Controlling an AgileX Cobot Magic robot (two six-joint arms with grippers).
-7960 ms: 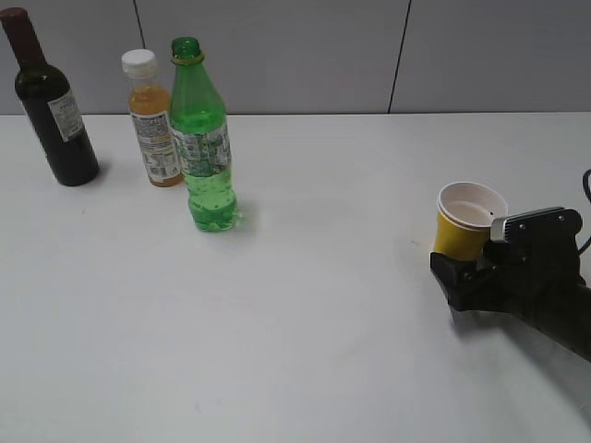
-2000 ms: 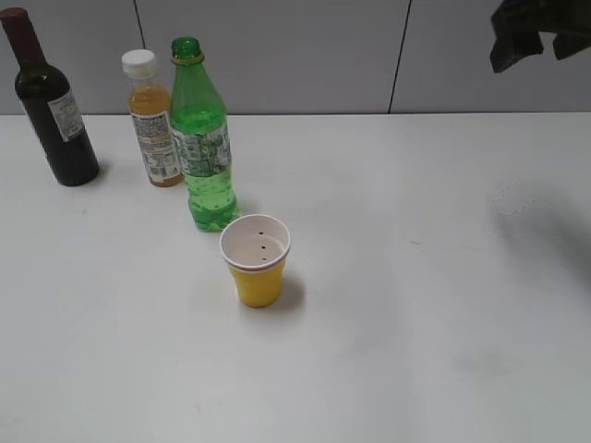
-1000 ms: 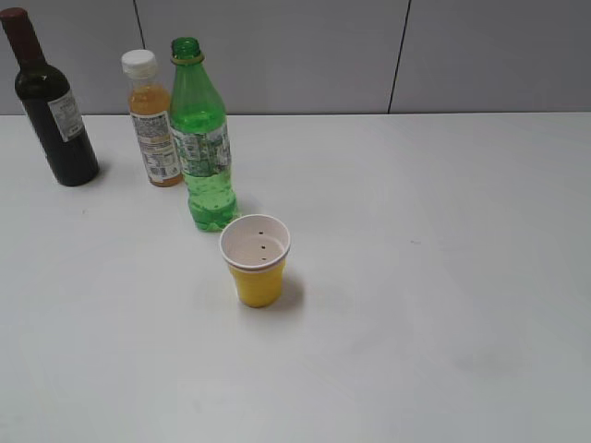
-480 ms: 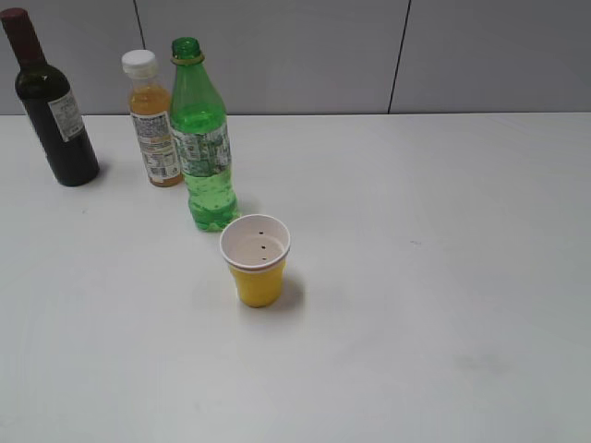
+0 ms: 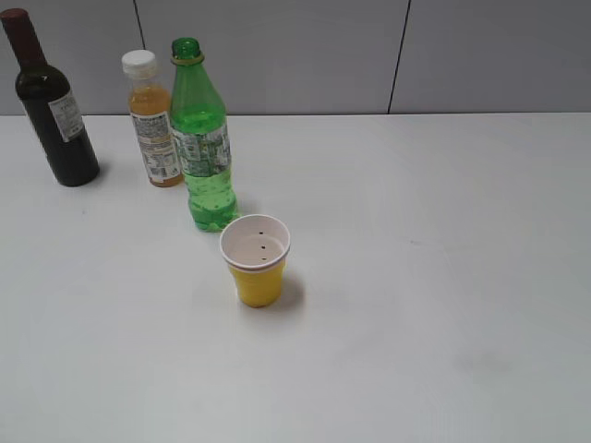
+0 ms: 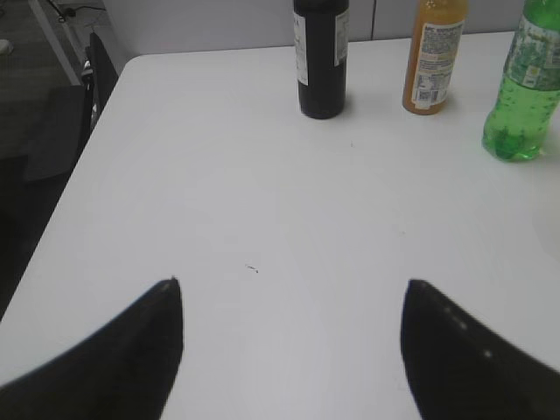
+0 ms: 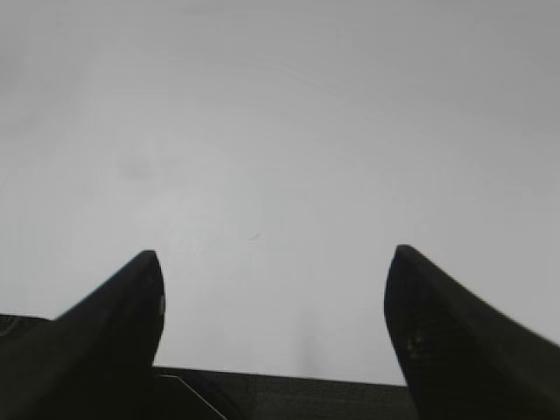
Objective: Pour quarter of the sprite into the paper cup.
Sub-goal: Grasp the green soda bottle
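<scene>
The sprite (image 5: 203, 138) stands upright and uncapped on the white table, left of centre; it also shows in the left wrist view (image 6: 525, 96) at the far right. The yellow paper cup (image 5: 256, 261) stands upright just in front of it and to its right, with white inside. Neither gripper shows in the exterior view. My left gripper (image 6: 289, 293) is open and empty above bare table, well short of the bottles. My right gripper (image 7: 273, 258) is open and empty over bare table.
An orange-juice bottle (image 5: 153, 120) with a white cap stands beside the sprite, and a dark wine bottle (image 5: 54, 106) further left; both show in the left wrist view (image 6: 433, 57) (image 6: 320, 57). The table's left edge (image 6: 79, 157) shows there. A grey wall stands behind.
The right arm, which set the cup down in front of the sprite, has left the exterior view. Over the last second only the right arm moves.
</scene>
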